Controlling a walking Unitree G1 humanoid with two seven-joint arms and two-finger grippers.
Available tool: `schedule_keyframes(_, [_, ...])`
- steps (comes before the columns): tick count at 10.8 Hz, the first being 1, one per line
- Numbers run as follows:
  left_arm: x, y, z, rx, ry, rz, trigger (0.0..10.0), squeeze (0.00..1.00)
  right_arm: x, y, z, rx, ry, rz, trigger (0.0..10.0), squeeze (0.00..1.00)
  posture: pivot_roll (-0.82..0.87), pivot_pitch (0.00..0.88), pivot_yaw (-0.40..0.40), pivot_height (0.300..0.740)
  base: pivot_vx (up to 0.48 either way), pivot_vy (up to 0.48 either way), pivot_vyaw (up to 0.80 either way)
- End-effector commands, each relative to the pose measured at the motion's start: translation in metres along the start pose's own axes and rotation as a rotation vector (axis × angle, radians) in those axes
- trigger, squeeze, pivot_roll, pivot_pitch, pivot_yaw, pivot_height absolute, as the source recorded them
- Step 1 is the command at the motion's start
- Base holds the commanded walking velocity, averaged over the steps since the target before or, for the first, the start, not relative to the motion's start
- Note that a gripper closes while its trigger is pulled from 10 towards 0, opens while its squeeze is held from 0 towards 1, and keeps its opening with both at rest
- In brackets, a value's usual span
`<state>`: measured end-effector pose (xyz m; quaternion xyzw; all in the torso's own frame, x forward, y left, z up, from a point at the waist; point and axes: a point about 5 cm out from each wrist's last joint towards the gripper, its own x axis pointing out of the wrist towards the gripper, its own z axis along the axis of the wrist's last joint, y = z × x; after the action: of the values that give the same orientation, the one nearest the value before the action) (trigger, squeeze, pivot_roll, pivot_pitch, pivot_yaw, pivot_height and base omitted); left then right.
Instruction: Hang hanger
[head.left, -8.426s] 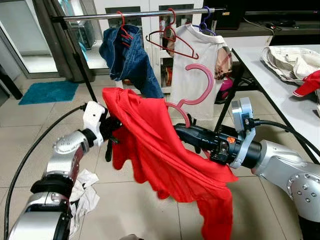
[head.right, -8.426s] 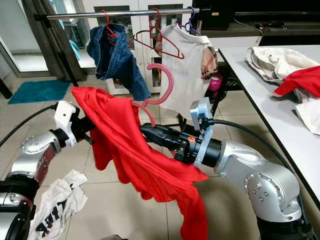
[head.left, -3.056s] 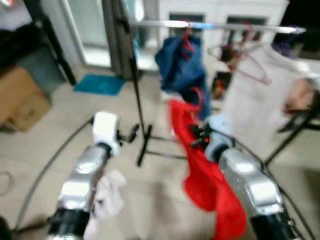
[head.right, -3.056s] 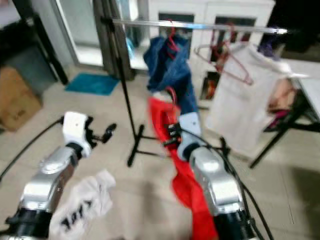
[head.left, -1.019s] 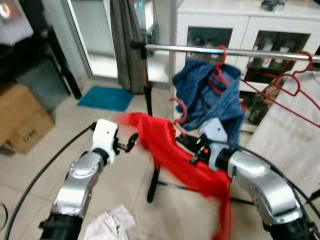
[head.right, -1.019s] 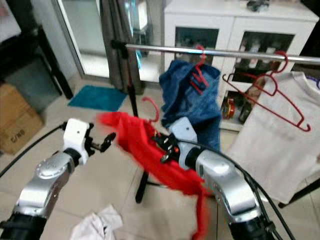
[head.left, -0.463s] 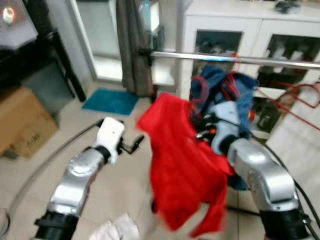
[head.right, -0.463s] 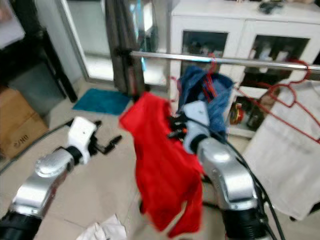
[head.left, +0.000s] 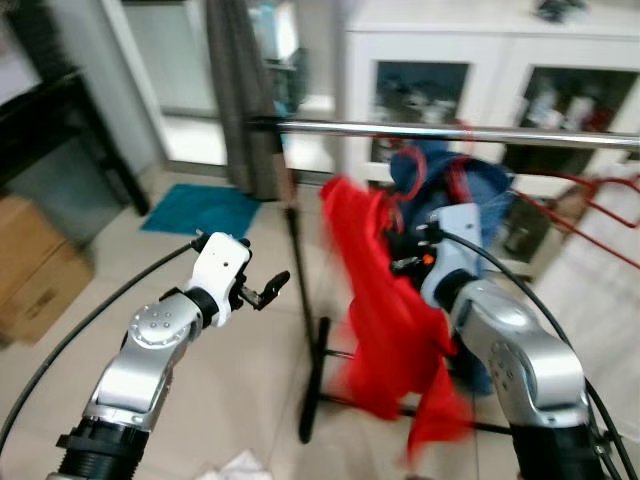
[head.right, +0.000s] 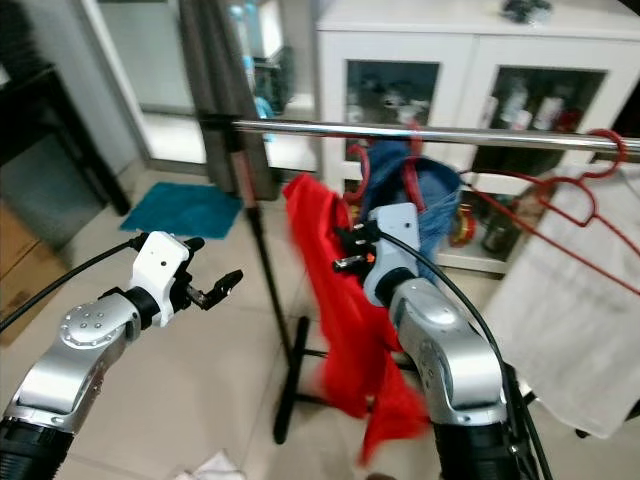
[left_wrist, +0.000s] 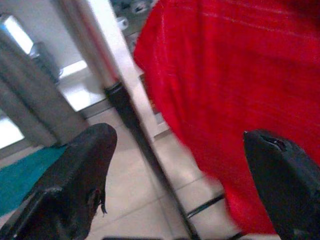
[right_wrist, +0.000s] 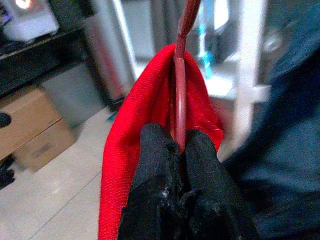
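Right gripper is clamped on the neck of the hanger, its two black fingers pressed together around the thin red stem, with the red shirt draped over the hanger and hanging down in front of the forearm. Left gripper is held out to the left with its fingers spread and nothing between them; its wrist camera looks past them at the shirt and the rack's upright.

What the next move turns on: the rail runs level, left to right, just above and beyond the right gripper, and the hanger's hook points up toward it. I judge the hook is at or near the rail but cannot tell whether it is over it; motion blur hides the tip. The right arm is plainly the nearer one. The free stretch of rail lies between the rack's upright and the jeans, which hang just right of the shirt, close or touching.

Compared with half a second ago, the shirt has swung closer under the rail and hangs longer and narrower, and the left gripper has stayed off to the side. Farther right, a red empty hanger and a white shirt hang on the same rail.
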<state>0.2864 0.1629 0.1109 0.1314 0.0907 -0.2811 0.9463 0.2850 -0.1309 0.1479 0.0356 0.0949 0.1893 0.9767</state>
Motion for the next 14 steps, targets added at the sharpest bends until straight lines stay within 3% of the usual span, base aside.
schedule_keyframes(1, [-0.002,0.002,0.007,0.003,-0.034,-0.006,10.0,1.0,-0.002,-0.001,0.014,-0.054,-0.094,-0.035,10.0,0.0,-0.08,0.0,0.091,0.74,0.0,0.0,0.0])
schedule_keyframes(2, [-0.001,0.0,0.013,-0.005,-0.071,-0.026,10.0,0.68,-0.004,-0.001,0.024,-0.031,-0.176,-0.064,10.0,0.0,-0.08,0.0,0.091,0.74,0.0,0.0,0.0])
schedule_keyframes(3, [-0.002,-0.003,0.022,-0.03,-0.138,-0.076,10.0,0.0,-0.004,-0.003,0.03,-0.024,-0.22,-0.074,10.0,0.0,-0.07,0.0,0.092,0.74,0.0,0.0,0.0])
schedule_keyframes(4, [-0.002,-0.004,0.025,-0.033,-0.156,-0.101,10.0,0.0,-0.003,-0.003,0.031,-0.018,-0.227,-0.076,10.0,0.0,-0.07,0.0,0.092,0.74,0.0,0.0,0.0])
schedule_keyframes(6, [-0.003,-0.005,0.034,-0.033,-0.186,-0.178,10.0,0.0,0.014,-0.006,0.026,-0.026,-0.11,-0.059,10.0,0.0,-0.07,0.0,0.105,0.74,0.0,0.0,0.0])
schedule_keyframes(7, [-0.004,-0.003,0.036,-0.037,-0.19,-0.185,10.0,0.0,0.027,-0.005,0.026,-0.023,-0.072,-0.061,10.0,0.0,-0.07,0.0,0.109,0.74,0.0,0.0,0.0])
schedule_keyframes(8, [-0.005,0.001,0.037,-0.033,-0.194,-0.177,10.0,0.0,0.045,0.001,0.024,0.057,-0.028,-0.011,10.0,0.0,-0.06,0.0,0.117,0.74,0.0,0.0,0.0])
schedule_keyframes(10, [-0.006,0.005,0.038,-0.021,-0.192,-0.181,10.0,0.0,0.075,0.003,0.027,0.06,-0.001,-0.045,10.0,0.0,-0.06,0.0,0.119,0.74,0.0,0.0,0.0])
schedule_keyframes(11, [-0.008,0.006,0.04,-0.016,-0.193,-0.183,10.0,0.0,0.091,0.004,0.036,0.043,0.008,-0.071,10.0,0.0,-0.05,0.0,0.118,0.74,0.0,0.0,0.0])
schedule_keyframes(14, [-0.012,0.009,0.038,-0.011,-0.189,-0.183,10.0,0.0,0.113,0.006,0.047,-0.057,0.094,-0.124,10.0,0.0,-0.05,0.0,0.113,0.74,0.0,0.0,0.0])
